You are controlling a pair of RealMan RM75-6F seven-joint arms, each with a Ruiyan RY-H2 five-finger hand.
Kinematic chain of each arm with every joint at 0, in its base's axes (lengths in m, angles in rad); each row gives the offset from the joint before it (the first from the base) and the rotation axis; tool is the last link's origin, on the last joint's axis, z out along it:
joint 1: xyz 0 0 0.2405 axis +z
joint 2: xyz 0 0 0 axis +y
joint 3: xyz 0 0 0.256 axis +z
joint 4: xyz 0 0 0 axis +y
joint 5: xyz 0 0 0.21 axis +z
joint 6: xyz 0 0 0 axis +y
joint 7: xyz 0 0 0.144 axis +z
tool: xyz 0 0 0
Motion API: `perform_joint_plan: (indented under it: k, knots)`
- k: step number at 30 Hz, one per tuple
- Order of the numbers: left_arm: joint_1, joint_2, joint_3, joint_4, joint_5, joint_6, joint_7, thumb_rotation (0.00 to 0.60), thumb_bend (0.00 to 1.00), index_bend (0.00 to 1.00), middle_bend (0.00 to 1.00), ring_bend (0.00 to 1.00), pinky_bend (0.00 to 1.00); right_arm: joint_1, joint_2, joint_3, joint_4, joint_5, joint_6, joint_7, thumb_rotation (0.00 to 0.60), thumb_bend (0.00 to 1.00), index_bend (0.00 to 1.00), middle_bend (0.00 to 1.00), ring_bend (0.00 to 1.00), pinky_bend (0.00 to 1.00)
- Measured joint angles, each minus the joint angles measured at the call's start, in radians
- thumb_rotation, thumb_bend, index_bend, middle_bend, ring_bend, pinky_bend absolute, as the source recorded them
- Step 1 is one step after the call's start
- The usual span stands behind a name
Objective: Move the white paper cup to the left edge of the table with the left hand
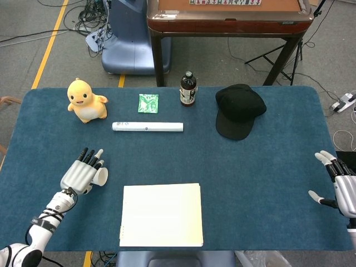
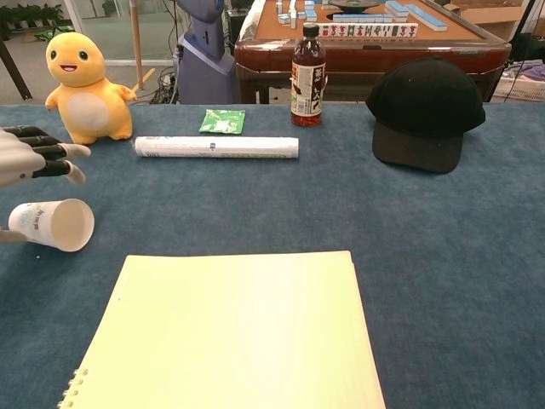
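Beyond the far edge of your blue tabletop (image 1: 267, 167) stands a dark wooden mahjong table (image 1: 231, 22) with tiles (image 2: 366, 30) lined up on its brown playing surface. The floor (image 1: 33, 28) is grey, marked by a yellow line (image 1: 49, 47) running diagonally at the left. A tangle of cables (image 1: 83, 19) lies beside a blue-grey machine base (image 1: 130, 47). A black tripod stand (image 1: 281, 53) sits at right. In the chest view, potted plants (image 2: 25, 15) line a bright glazed wall.
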Motion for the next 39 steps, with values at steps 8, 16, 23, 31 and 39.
perform_joint_plan:
  k: [8,16,23,31,39]
  knots:
    - [-0.035,-0.032,-0.004,-0.020,-0.086,0.003,0.069,0.600,0.15,0.20,0.00,0.00,0.00,0.001,0.000,-0.001,0.001,-0.001,-0.004,0.001,0.600,0.00,0.15,0.14,0.14,0.37]
    - [-0.056,-0.053,0.001,-0.013,-0.127,0.006,0.069,0.600,0.15,0.23,0.00,0.00,0.00,0.001,0.001,-0.002,-0.001,-0.002,-0.005,0.000,0.600,0.00,0.15,0.14,0.14,0.37]
    - [-0.072,-0.051,0.005,-0.011,-0.167,-0.011,0.042,0.600,0.15,0.24,0.00,0.00,0.00,0.003,-0.001,-0.002,-0.001,-0.002,-0.009,-0.003,0.600,0.00,0.15,0.14,0.14,0.37]
    - [-0.088,-0.062,0.011,0.011,-0.184,-0.017,0.016,0.600,0.15,0.28,0.00,0.00,0.00,0.003,-0.001,-0.003,-0.001,-0.002,-0.011,-0.004,0.600,0.00,0.15,0.14,0.14,0.37]
    - [-0.091,-0.083,0.019,0.048,-0.178,-0.006,-0.023,0.600,0.15,0.35,0.00,0.00,0.00,0.003,0.000,-0.003,-0.001,-0.003,-0.010,-0.001,0.600,0.00,0.15,0.14,0.14,0.37]
